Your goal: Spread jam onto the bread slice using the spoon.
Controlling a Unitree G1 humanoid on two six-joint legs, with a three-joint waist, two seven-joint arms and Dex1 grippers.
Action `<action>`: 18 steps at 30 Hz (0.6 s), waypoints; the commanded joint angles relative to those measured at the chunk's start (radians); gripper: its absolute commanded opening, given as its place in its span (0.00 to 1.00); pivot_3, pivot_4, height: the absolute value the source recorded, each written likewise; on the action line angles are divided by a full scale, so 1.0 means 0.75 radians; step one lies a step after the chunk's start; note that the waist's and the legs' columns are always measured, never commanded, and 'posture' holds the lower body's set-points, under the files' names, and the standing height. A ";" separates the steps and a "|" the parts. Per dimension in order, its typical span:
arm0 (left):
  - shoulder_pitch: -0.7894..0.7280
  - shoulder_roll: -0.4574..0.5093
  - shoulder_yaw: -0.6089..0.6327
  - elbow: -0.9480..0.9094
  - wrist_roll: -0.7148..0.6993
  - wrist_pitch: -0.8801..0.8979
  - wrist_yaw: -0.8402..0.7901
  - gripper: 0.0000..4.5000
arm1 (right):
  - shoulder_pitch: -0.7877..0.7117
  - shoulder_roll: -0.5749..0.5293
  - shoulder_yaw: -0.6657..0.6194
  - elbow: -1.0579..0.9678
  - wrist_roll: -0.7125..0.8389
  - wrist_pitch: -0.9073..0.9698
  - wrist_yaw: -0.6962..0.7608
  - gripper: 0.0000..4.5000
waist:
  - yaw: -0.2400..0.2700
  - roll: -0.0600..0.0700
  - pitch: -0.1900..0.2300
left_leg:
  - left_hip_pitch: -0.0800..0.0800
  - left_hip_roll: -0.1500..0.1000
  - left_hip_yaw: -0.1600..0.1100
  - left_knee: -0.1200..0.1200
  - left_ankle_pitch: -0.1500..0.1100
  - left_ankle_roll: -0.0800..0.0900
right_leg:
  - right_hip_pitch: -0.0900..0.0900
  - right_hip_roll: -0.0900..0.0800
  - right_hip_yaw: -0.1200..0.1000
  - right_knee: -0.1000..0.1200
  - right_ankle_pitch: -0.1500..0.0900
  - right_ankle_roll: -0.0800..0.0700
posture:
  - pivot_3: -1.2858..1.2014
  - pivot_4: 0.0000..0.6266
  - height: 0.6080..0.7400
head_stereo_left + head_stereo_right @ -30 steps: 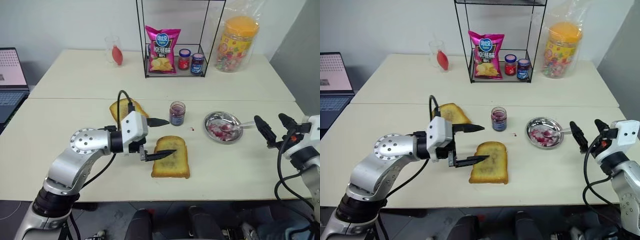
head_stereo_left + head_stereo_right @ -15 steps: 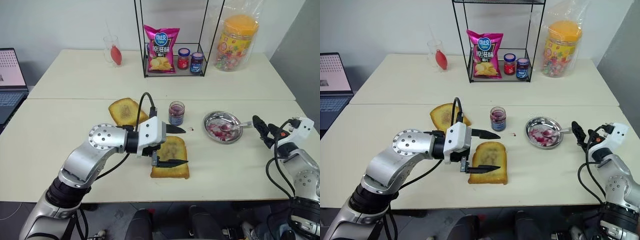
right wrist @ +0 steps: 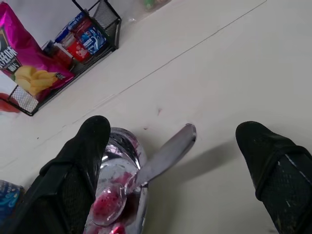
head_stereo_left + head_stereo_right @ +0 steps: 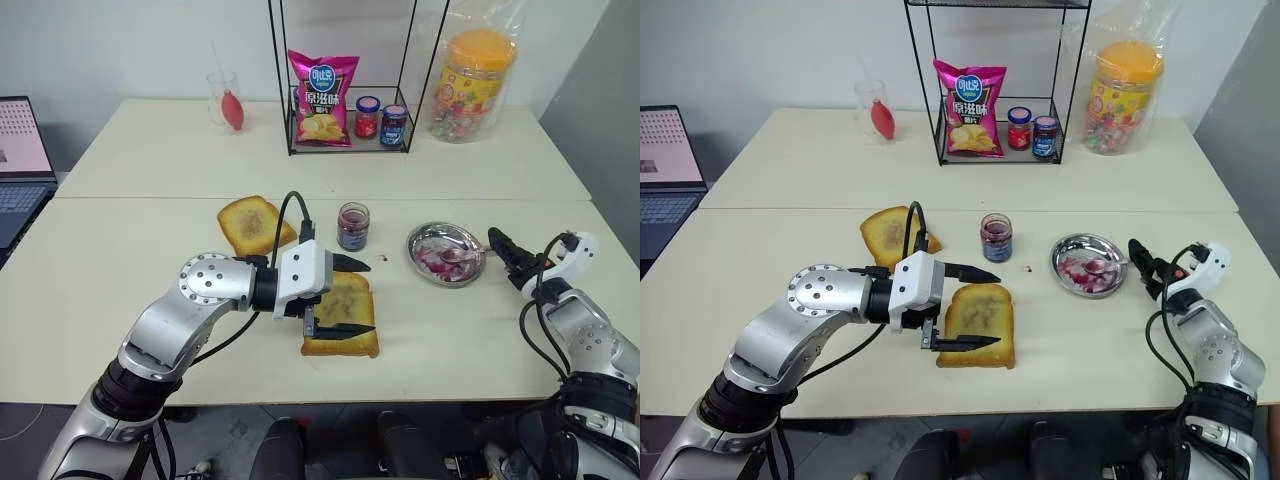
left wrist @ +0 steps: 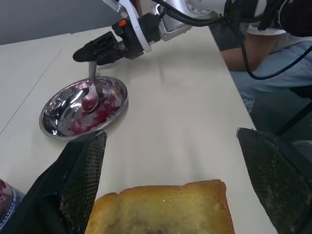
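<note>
Pale table (image 4: 150, 230) carries everything. Left fingers (image 4: 345, 296) stand wide open, held well above the bread slice (image 4: 342, 316). Right fingers (image 4: 505, 250) are also open, empty, bracketing the handle end of the spoon (image 3: 146, 176), apparently ready to take it; its jam-stained bowl rests in the dish (image 4: 446, 253). Beyond the left fingers, a jam jar (image 4: 353, 226). The chip bag (image 4: 323, 98) bears writing, too small to read.

Spoon (image 4: 462, 252) w/ jam (image 4: 450, 255) in bowl; bread slice (image 4: 343, 316) flat.
</note>
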 commanded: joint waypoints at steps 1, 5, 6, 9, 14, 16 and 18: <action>0.001 -0.006 0.003 -0.038 0.007 -0.024 -0.002 1.00 | -0.056 0.008 -0.014 0.039 0.021 -0.041 0.023 0.96 | -0.001 0.000 0.000 | 0.000 0.000 0.000 0.000 0.000 0.000 | 0.000 0.000 0.000 0.000 0.000 0.000 | 0.52 0.24 1.00; 0.009 -0.004 0.004 -0.036 0.015 -0.028 -0.003 1.00 | -0.064 0.013 -0.023 0.051 0.043 -0.023 0.029 0.79 | -0.003 0.000 0.000 | -0.001 0.000 0.000 0.000 0.000 0.000 | 0.000 0.000 0.000 -0.001 0.000 0.000 | 0.52 0.24 1.00; 0.010 -0.004 0.003 -0.035 0.016 -0.029 -0.003 1.00 | -0.066 0.013 -0.024 0.055 0.047 -0.021 0.029 0.74 | -0.003 0.000 0.000 | -0.001 0.000 0.000 0.000 0.000 0.000 | 0.000 0.000 0.000 -0.001 0.000 0.000 | 0.52 0.24 1.00; 0.014 -0.005 0.004 -0.034 0.021 -0.031 -0.003 1.00 | -0.064 0.011 -0.024 0.052 0.056 -0.022 0.027 0.60 | -0.004 0.000 0.000 | -0.001 0.000 0.000 0.000 0.000 0.000 | 0.000 0.000 0.000 0.000 0.000 0.000 | 0.52 0.24 1.00; 0.022 -0.006 0.004 -0.030 0.033 -0.038 -0.004 1.00 | -0.062 0.007 -0.028 0.048 0.077 -0.009 0.032 0.38 | -0.007 0.000 0.000 | 0.000 0.000 0.000 0.000 0.000 0.000 | 0.000 0.000 0.000 0.000 0.000 0.000 | 0.52 0.24 1.00; 0.026 -0.007 0.006 -0.025 0.039 -0.042 -0.001 1.00 | -0.069 0.009 -0.042 0.046 0.094 0.001 0.021 0.28 | -0.007 0.000 0.000 | 0.000 0.000 0.000 0.000 0.000 0.000 | 0.000 0.000 0.000 0.000 0.000 0.000 | 0.52 0.24 1.00; 0.031 -0.013 0.012 -0.023 0.041 -0.043 0.008 1.00 | -0.075 0.010 -0.050 0.035 0.112 0.018 0.013 0.17 | -0.008 0.000 0.000 | 0.000 0.000 0.000 0.000 0.000 0.000 | 0.000 0.000 0.000 0.000 0.000 0.000 | 0.52 0.24 1.00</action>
